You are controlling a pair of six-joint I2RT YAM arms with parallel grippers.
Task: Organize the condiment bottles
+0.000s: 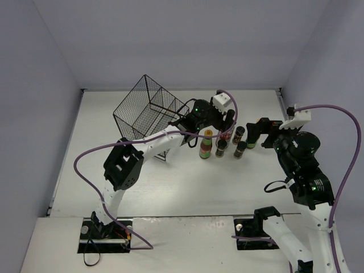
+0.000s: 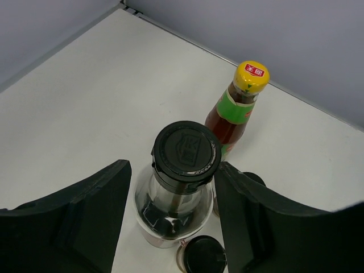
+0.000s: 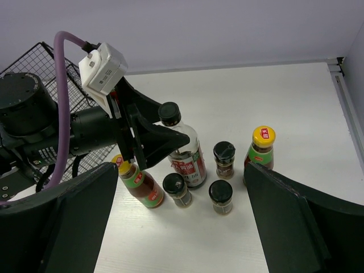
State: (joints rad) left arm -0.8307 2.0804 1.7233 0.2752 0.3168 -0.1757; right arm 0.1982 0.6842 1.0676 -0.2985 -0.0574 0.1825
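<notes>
Left wrist: left tool (image 2: 173, 169) straddles tall bottle (image 2: 186, 152).

Six btls, all upright w/ caps on, in one loose cluster. Tall clear btl (image 3: 187, 153): black cap, red label, at centre of the group. Yellow-cap btl 1 (image 3: 140, 183): dark red contents, red/green label, just beside tall btl on its left in right wrist view. Yellow-cap btl 2 (image 3: 261, 149): same look, at group's right edge, apart from the rest. Three short dark jars w/ black caps: jar 1 (image 3: 224, 159) just right of tall btl; jar 2 (image 3: 177, 189) & jar 3 (image 3: 220, 197) in front, near each other, not touching.
</notes>
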